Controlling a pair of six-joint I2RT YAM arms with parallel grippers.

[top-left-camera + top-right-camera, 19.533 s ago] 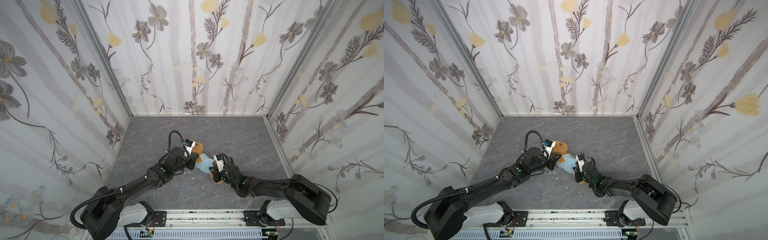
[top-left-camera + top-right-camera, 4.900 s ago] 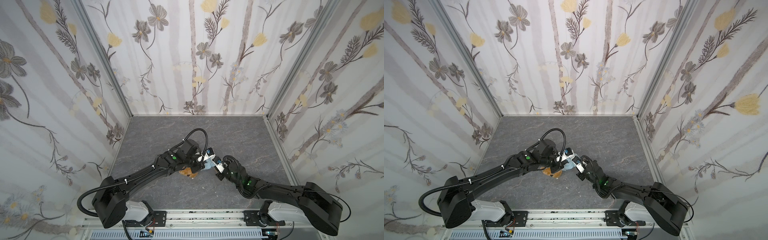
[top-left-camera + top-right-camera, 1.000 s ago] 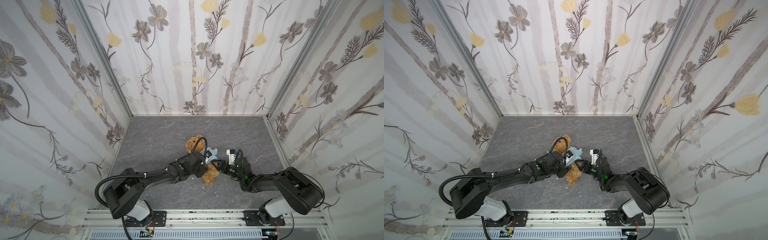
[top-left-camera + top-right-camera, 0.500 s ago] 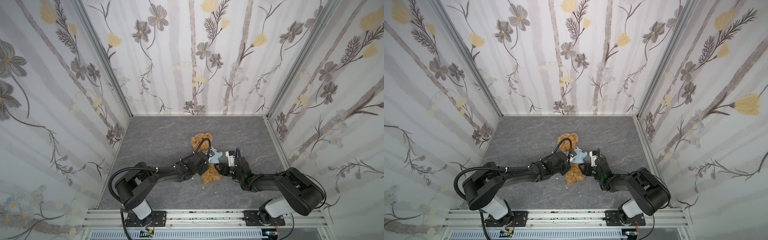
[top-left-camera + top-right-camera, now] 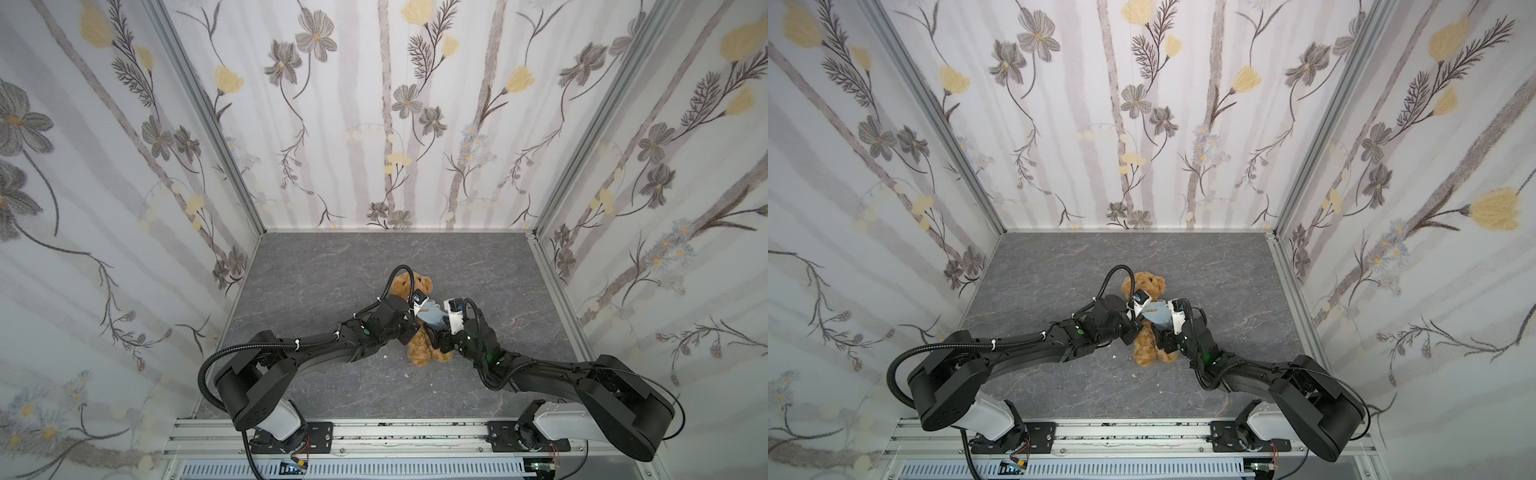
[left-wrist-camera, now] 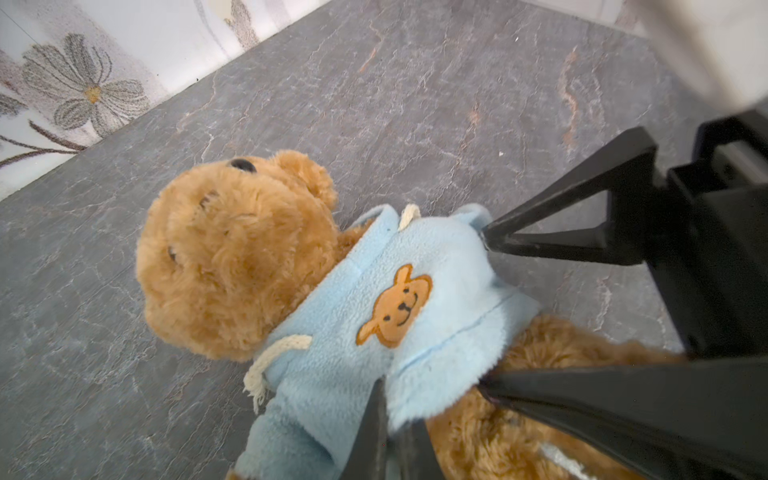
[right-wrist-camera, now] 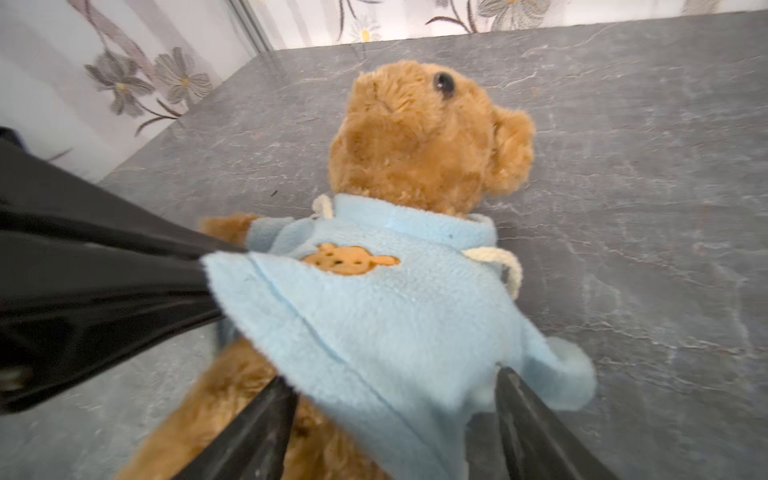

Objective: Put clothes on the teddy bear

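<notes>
Left claw (image 6: pixel 392 411) clenched on the top's (image 6: pixel 449 266) hem; right claw (image 7: pixel 392 378) spread wide astride the hem's other side, gripping nothing I can see. Bear (image 5: pixel 419 353) lies on its back on the table (image 5: pixel 332 266), centre of frame in both top views, legs between the claws, head towards the upper edge. Head is through the collar; belly fur shows below the hem. Likely step: pull hem down. Close right on fabric only, not fur, then tug both sides evenly legward.

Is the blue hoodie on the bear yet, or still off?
On: the teddy bear's head pokes out of the hoodie's collar, fleece covers its chest, one paw shows at a sleeve. Other sleeve unclear.
</notes>
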